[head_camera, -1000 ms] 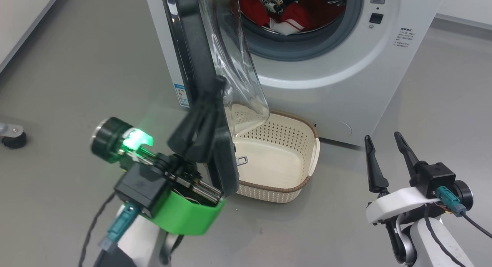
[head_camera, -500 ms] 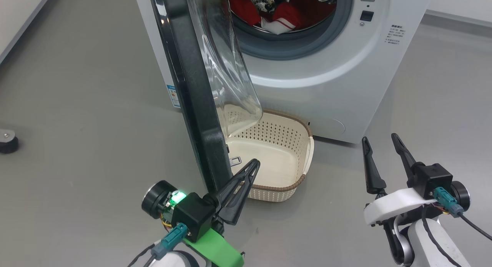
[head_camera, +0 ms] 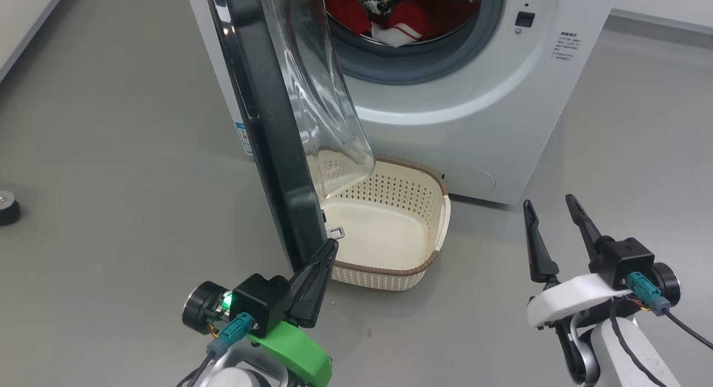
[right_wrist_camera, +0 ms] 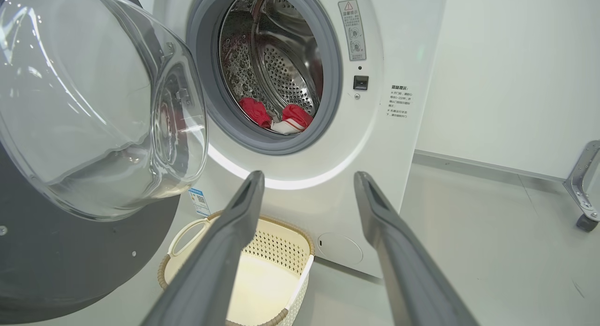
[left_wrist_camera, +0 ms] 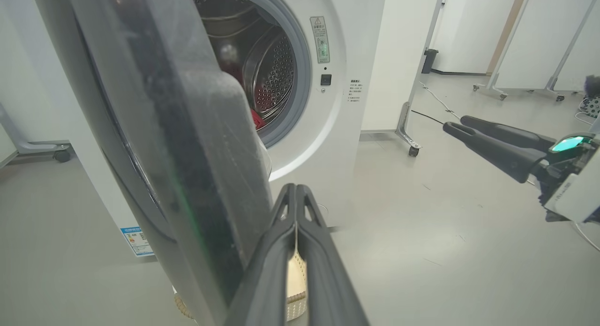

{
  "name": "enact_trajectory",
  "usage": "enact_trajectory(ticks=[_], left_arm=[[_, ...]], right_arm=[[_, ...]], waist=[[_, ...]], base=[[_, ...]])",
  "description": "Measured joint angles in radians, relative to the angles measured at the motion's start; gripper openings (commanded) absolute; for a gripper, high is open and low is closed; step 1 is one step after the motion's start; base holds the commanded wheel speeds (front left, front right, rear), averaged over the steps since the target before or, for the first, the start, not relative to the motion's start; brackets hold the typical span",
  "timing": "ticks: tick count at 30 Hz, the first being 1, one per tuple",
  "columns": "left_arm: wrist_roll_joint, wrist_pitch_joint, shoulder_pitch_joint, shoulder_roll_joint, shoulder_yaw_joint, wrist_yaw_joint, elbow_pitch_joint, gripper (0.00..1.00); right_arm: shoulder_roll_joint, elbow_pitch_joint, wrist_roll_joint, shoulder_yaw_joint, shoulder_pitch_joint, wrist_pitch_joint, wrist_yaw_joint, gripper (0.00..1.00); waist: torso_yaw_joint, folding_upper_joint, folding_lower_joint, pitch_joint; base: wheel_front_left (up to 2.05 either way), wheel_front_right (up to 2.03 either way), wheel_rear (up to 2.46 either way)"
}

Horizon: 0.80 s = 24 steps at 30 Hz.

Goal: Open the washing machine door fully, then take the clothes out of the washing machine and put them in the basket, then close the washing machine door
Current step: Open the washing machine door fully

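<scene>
Bright, even light, soft shadow beneath the basket (head_camera: 401, 189). Glare streaks the door (right_wrist_camera: 98, 110); its dark rim blurs in the left wrist view.

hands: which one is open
The right hand: its fingers stand apart, while the left hand has its fingers pressed together by the door.

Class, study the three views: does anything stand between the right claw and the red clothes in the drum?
Nothing visible does. In the right wrist view the open right claw faces the clothes inside the washing machine; the washing machine door stands off to that view's left.
</scene>
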<state>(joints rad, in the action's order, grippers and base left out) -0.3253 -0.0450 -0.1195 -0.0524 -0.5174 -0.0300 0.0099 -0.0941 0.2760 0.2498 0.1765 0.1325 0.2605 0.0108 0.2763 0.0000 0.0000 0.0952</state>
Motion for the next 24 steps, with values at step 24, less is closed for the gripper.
enact_trajectory(ticks=[24], left_arm=[[-0.033, -0.040, -0.019, 0.008, 0.042, 0.026, 0.059, 0.00]], right_arm=[[0.011, 0.007, -0.016, -0.030, 0.000, 0.000, -0.019, 1.00]], waist=[[-0.012, 0.0000, 0.0000, 0.006]], base=[[0.00, 0.00, 0.00]])
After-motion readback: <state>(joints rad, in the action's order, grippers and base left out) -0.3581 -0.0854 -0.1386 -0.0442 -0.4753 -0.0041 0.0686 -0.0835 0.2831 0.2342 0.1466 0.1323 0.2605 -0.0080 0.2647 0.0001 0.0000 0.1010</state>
